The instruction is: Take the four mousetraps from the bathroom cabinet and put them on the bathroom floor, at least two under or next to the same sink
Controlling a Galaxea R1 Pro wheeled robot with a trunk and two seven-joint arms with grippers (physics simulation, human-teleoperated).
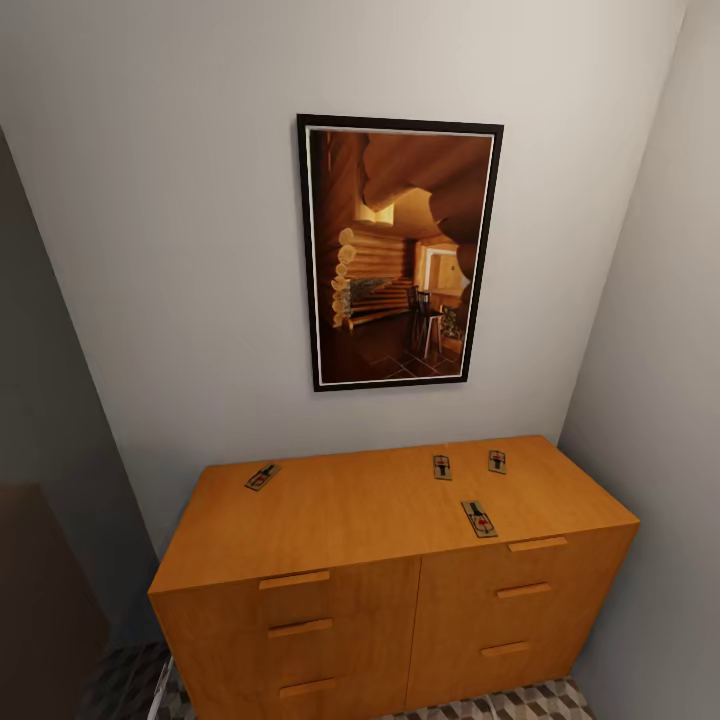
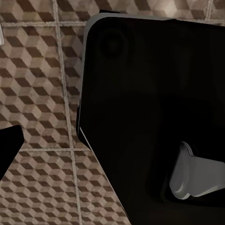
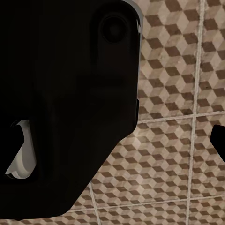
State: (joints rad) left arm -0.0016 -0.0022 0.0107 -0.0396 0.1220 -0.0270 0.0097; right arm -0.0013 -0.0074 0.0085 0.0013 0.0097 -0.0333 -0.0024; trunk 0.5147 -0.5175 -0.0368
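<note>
End effector states I can't tell (wrist views dark); four mousetraps [image 1: 479, 519] lie on cabinet [image 1: 380, 560] top.

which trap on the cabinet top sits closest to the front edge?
The mousetrap right of centre on the cabinet; the other three lie farther back, toward the wall.
</note>
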